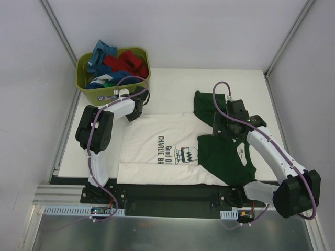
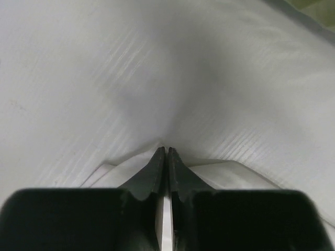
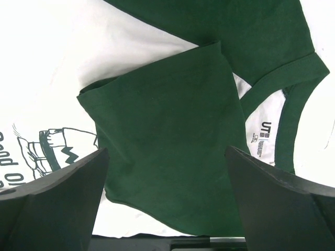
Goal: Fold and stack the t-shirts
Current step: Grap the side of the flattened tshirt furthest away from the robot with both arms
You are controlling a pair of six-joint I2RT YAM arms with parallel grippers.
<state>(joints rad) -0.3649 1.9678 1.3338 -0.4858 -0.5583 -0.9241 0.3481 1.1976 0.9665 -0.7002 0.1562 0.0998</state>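
On white table [image 1: 172, 83], spread flat, cream cloth t-shirt with dark green sleeves [image 1: 152, 138], left gripper [image 2: 165, 152] pinched closed on its far hem corner, right gripper [image 3: 165, 154] poised, jaws spread wide, over folded sleeve [image 3: 167, 94]; print [image 1: 166, 149] reading "Good Ol' CHARLIE BR", neck label [image 3: 266, 130] "UT".

Your cream t-shirt [image 1: 152, 149]: soft matt cloth, fine ribbed weave. Green sleeve [image 3: 167, 136]: matt knit. Tub [image 1: 93, 94]: smooth olive plastic. Right gripper fingers [image 3: 57, 198]: matt black plastic.
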